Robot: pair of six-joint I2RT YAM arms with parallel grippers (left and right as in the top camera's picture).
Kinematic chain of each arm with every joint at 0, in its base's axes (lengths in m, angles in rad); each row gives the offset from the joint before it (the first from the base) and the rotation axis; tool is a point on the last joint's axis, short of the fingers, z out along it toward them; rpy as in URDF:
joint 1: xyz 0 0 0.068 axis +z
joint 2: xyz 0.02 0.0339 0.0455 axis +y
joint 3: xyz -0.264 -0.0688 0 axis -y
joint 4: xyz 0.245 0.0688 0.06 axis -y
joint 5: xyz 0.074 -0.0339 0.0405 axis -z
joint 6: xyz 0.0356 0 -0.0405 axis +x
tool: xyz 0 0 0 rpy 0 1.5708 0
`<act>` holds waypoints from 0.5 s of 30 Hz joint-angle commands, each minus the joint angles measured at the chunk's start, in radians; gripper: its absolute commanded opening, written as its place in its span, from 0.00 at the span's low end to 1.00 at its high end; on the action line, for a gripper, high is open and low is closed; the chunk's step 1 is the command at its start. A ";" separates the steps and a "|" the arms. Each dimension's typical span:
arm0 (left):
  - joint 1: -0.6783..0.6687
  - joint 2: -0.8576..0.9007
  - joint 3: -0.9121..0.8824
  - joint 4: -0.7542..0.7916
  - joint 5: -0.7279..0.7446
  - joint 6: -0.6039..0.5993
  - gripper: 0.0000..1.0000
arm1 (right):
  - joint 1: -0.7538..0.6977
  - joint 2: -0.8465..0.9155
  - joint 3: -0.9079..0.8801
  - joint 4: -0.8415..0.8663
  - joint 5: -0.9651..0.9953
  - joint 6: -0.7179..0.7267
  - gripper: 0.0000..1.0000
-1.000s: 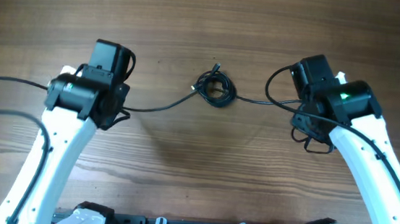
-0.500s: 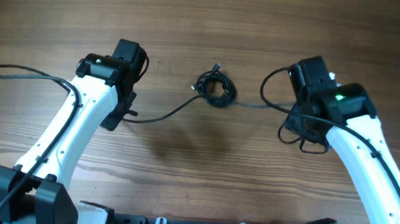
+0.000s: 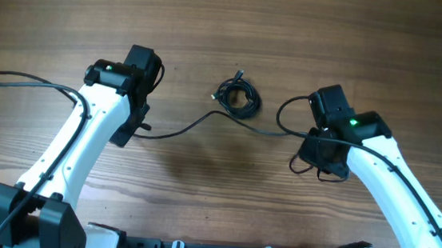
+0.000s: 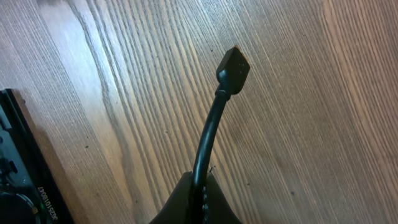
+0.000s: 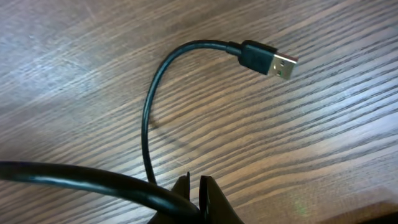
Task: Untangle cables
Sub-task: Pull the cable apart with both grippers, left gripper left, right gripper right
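Brown wood-grain tabletop (image 3: 229, 28) is carrying the whole scene.

Overhead view: the tangle of cables (image 3: 238, 97), thin black cords wound into a small coil, is lying near the middle of the tabletop. It is sitting midway between the left and right edges and a little toward the far edge. The left strand (image 3: 185, 125) is running from just in front of the coil toward the left edge and reaching the left gripper (image 3: 140, 127). The right strand (image 3: 273, 128) is curving toward the right edge in a loose loop and reaching the right gripper (image 3: 318, 157). From above, the wrist housings (image 3: 338, 110) are hiding both sets of fingers, so neither grasp is showing here.

Left wrist view: the left gripper (image 4: 199, 190) is pinching the left strand with its jaws fully closed. Beyond them the cord is extending to a small black plug (image 4: 233, 67), which is too small to pick out from above.

Right wrist view: the right gripper (image 5: 194, 190) is clamping the right strand, its jaws standing only a narrow slit apart. The cord is arching up and over to a USB-A plug (image 5: 268, 61) with a bare metal shell. A thicker-looking black cord (image 5: 74, 175) is crossing the lower left corner of this view. Whether it belongs to the cables or to the arm cannot be told.
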 commanded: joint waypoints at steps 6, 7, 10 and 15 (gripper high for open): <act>-0.001 0.010 -0.105 0.047 0.003 0.008 0.04 | -0.005 0.001 -0.013 0.018 -0.012 0.000 0.12; -0.001 0.010 -0.108 0.050 -0.002 0.008 0.04 | -0.005 0.001 -0.013 0.018 -0.012 0.001 0.17; -0.001 0.010 -0.108 0.051 -0.015 0.008 0.04 | -0.005 0.001 -0.013 0.016 -0.013 -0.007 0.28; -0.001 0.010 -0.108 0.053 -0.014 0.008 0.04 | -0.005 0.001 -0.006 0.022 -0.012 -0.053 0.75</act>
